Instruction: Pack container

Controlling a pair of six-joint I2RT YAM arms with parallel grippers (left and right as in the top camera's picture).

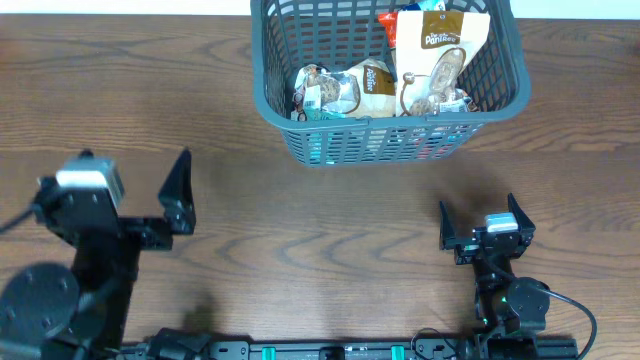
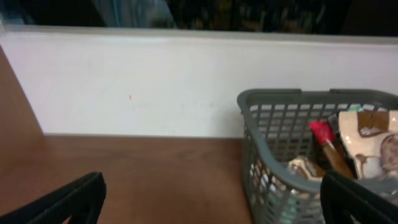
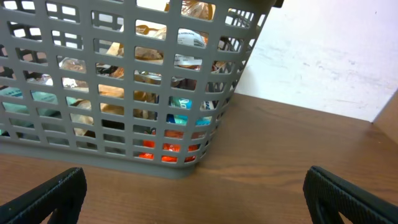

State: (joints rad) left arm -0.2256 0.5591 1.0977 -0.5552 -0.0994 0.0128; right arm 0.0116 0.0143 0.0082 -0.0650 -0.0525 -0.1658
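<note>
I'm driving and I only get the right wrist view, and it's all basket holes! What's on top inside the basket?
Observer: A white-and-brown packet leans against the right wall of the basket.
Operator: Anything else in there?
Observer: Yes, a second packet lies to its left.
Operator: Where's my other gripper?
Observer: The left gripper is open and empty, away from the basket, on its left.
</note>
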